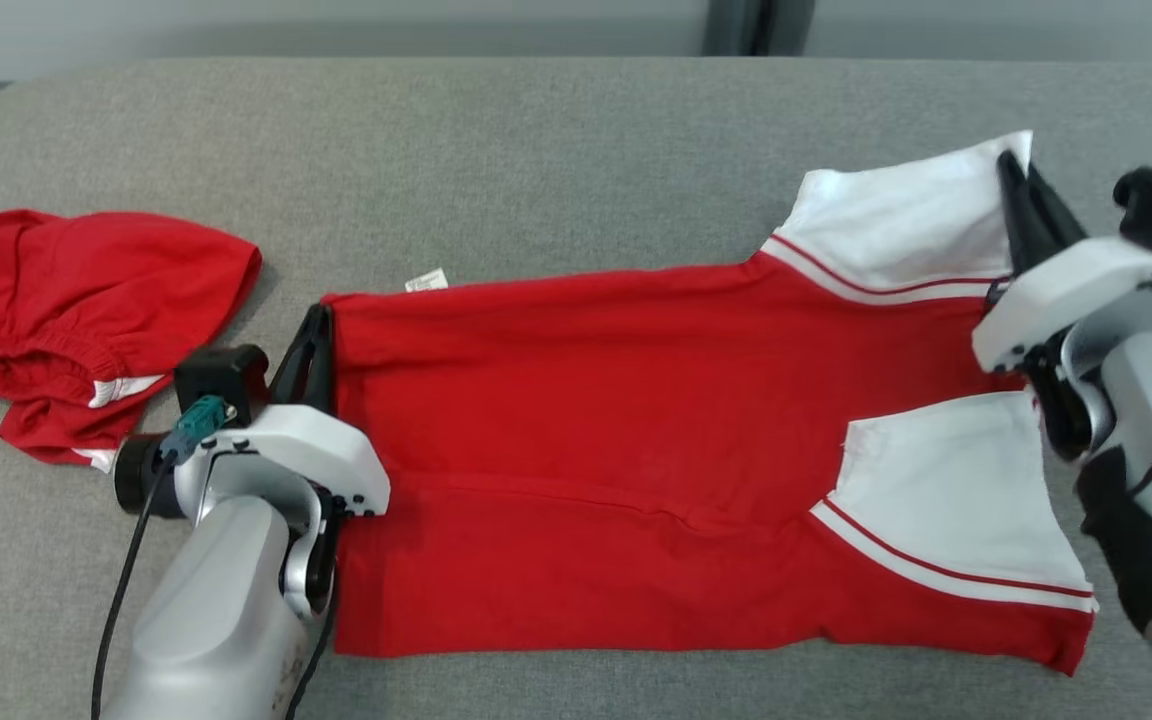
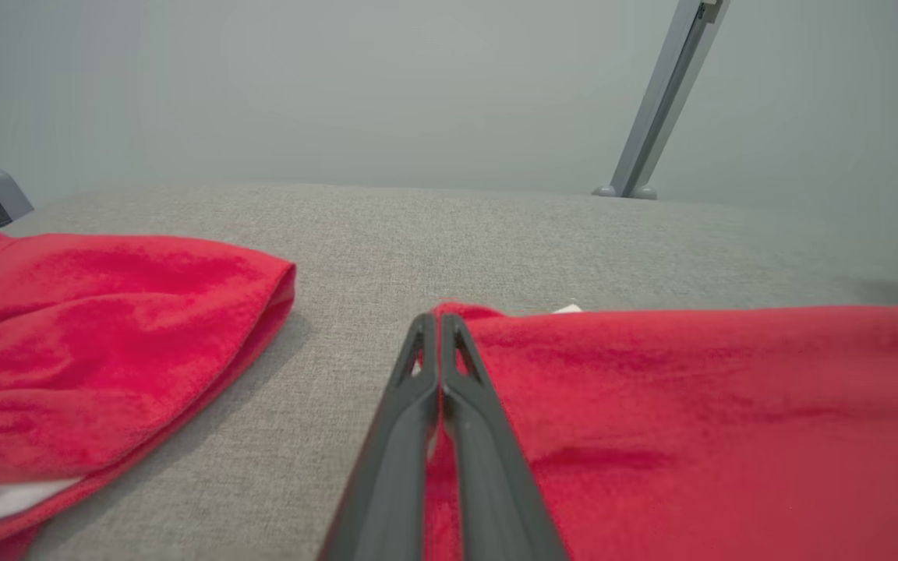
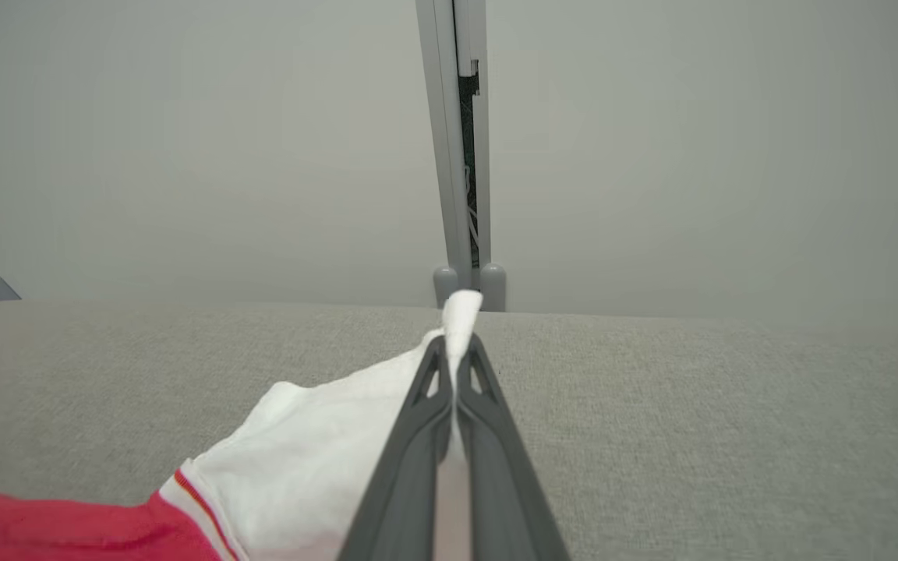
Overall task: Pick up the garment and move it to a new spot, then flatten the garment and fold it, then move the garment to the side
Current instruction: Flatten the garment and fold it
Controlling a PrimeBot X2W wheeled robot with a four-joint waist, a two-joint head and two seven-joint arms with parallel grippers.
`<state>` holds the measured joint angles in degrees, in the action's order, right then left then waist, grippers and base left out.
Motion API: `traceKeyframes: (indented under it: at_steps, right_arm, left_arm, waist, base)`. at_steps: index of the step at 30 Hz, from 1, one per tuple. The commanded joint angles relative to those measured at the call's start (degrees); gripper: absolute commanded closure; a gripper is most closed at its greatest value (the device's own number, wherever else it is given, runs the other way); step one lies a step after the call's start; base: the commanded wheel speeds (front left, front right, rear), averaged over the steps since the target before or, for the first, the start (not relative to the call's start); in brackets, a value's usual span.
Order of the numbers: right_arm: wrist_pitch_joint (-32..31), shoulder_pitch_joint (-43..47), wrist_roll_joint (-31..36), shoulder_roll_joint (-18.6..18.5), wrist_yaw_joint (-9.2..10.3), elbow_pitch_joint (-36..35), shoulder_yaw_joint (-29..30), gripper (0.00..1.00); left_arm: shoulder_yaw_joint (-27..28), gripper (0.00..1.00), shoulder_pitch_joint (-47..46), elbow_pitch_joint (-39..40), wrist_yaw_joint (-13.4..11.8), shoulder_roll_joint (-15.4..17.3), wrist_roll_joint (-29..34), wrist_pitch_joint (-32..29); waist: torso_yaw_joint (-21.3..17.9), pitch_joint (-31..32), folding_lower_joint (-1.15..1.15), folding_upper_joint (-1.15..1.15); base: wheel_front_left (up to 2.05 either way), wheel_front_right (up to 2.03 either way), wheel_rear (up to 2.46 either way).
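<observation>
The garment, a red shirt with white sleeves, lies spread across the middle of the grey cloth-covered surface. Its hem is to the left and its sleeves are to the right.

The left hand is closed on the far left corner of the hem, and red cloth shows between its two dark fingers. A small white label sticks out from the far edge just beside it.

The right hand is pinched shut on the outer edge of the far sleeve, with a tip of white cloth poking up past the fingertips. The near sleeve lies flat.

At the left, apart from the shirt, a pair of red shorts lies crumpled. A grey post stands beyond the far edge.
</observation>
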<state>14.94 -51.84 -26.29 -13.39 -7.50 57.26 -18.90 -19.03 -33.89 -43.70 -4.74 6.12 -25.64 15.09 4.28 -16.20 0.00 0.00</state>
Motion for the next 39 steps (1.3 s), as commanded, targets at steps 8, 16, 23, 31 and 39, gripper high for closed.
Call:
traceKeyframes:
  at_steps: [8, 16, 23, 31, 39]
  right_arm:
    - [0.3, 20.9, -4.1, 1.1, 0.01, -11.5, 0.4, 1.0]
    - [0.3, 30.4, -4.4, 2.4, 0.01, -13.6, 2.4, 1.0]
    - [0.3, 35.0, -3.0, 4.3, 0.01, -14.7, 5.2, 1.0]
    - [0.3, 36.8, -0.9, 5.2, 0.01, -15.1, 9.3, 1.0]
    - [0.3, 38.1, 0.8, 5.9, 0.01, -14.0, 11.0, 1.0]
  left_arm:
    - [4.0, 1.0, 10.7, 0.1, 1.2, -0.4, 1.4, 0.1]
    - [5.7, 1.0, 17.1, 0.1, 1.9, -1.2, 2.6, 0.1]
    - [7.8, 1.0, 20.8, 0.8, 2.0, -1.7, 3.9, 0.1]
    - [9.6, 1.0, 24.2, 4.9, 2.3, -2.3, 5.6, 0.1]
    - [8.6, 1.0, 27.1, 5.3, 2.2, -2.8, 7.0, 0.1]
  waist:
    - [-4.7, 9.3, 0.0, 0.0]
    - [-5.6, 12.8, 0.0, 0.0]
    - [-5.8, 14.8, 0.0, 0.0]
    - [-5.0, 15.8, 0.0, 0.0]
    - [-3.8, 16.2, 0.0, 0.0]
  base:
    - [0.0, 0.0, 0.0]
    - [0.0, 0.0, 0.0]
    - [0.0, 0.0, 0.0]
    - [0.0, 0.0, 0.0]
    - [0.0, 0.0, 0.0]
